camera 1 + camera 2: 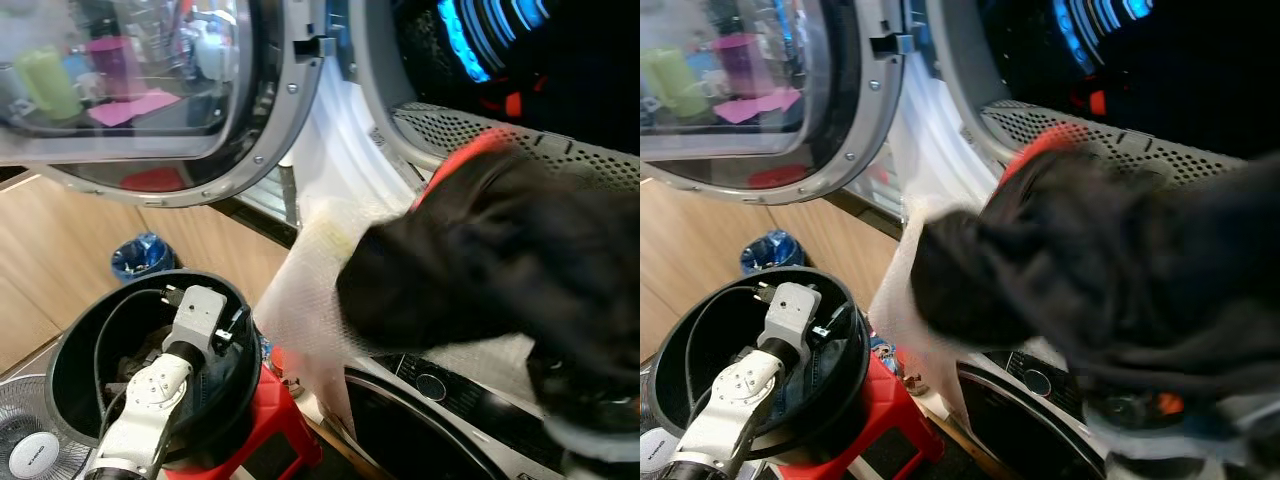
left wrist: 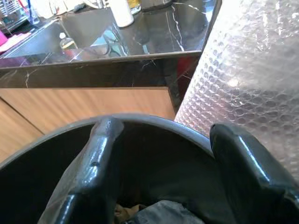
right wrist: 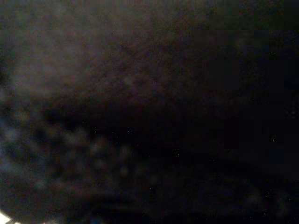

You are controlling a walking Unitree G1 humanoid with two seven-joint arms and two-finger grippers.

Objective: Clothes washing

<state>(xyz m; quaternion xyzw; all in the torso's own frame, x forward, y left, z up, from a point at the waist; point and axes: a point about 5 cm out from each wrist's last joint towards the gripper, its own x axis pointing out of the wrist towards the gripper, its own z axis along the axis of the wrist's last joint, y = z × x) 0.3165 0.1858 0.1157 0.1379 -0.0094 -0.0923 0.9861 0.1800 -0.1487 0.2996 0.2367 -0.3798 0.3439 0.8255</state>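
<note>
Loading the black garment into the drum; I'd push it deep past the rim. Left gripper fingers apart inside black bucket; right gripper's state I cannot tell

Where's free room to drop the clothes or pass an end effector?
The drum is open behind and above the dark garment, which crowds its perforated lip. The black bucket holds the left end effector and laundry; little spare room.
</note>
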